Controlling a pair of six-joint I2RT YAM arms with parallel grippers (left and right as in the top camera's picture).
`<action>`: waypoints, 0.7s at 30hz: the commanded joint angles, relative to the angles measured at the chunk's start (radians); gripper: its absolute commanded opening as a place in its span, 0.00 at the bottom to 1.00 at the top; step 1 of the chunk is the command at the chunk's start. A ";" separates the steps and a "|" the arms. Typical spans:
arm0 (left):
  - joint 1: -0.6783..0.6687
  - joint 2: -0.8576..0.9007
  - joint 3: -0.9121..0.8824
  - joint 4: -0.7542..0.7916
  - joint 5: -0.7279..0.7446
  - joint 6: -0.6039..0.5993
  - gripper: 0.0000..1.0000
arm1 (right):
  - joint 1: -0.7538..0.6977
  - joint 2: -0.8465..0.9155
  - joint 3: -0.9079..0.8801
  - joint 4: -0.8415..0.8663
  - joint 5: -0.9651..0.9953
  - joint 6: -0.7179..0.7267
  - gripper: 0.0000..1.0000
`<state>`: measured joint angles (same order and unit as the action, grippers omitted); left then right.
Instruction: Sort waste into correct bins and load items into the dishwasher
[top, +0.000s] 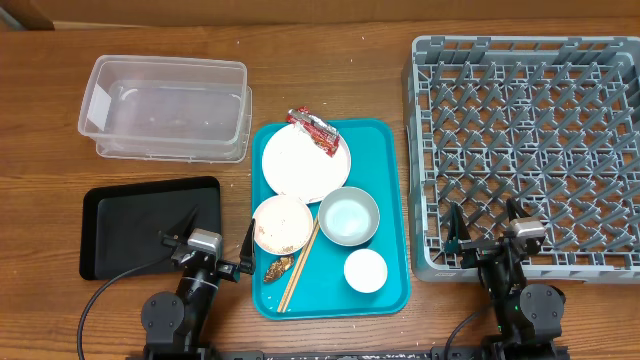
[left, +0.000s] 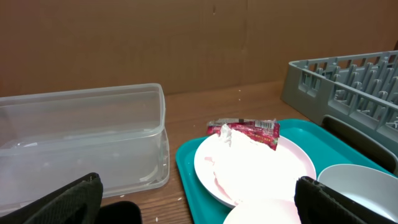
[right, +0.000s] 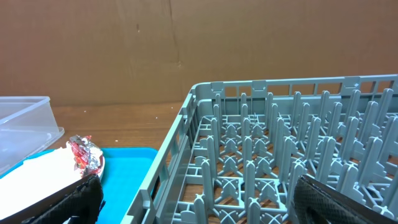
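Observation:
A white plate (top: 305, 163) lies on the teal tray (top: 385, 300) with the red-and-white wrapper (top: 314, 130) at its far edge; both also show in the left wrist view, plate (left: 255, 168) and wrapper (left: 245, 130). Below are the pinkish bowl (top: 282, 223) with rice in it, the pale blue bowl (top: 349, 216), the small white cup (top: 365, 270) and a brown scrap (top: 279, 267). The clear tub (top: 165, 105) and black tray (top: 140, 225) lie left. The grey rack (top: 525, 150) is right. My left gripper (top: 205, 243) and right gripper (top: 483, 228) are open and empty, near the front edge.
Wooden chopsticks (top: 298, 268) lie on the teal tray between the pinkish bowl and the cup. A few rice grains are scattered on the wooden table by the tub (left: 81, 143). A brown wall backs the table.

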<state>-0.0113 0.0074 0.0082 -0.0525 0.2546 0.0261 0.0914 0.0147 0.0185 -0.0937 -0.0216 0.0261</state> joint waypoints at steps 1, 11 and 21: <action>0.005 0.004 -0.003 0.003 0.005 0.012 1.00 | 0.000 -0.011 -0.007 0.006 0.002 0.000 1.00; 0.004 0.004 -0.003 0.001 0.005 0.012 1.00 | 0.000 -0.011 -0.007 0.006 0.002 0.000 1.00; 0.005 0.006 -0.003 -0.001 0.002 -0.167 1.00 | -0.001 -0.010 -0.004 0.029 -0.016 0.133 1.00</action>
<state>-0.0113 0.0078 0.0082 -0.0528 0.2546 -0.0559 0.0917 0.0147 0.0185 -0.0723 -0.0292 0.0795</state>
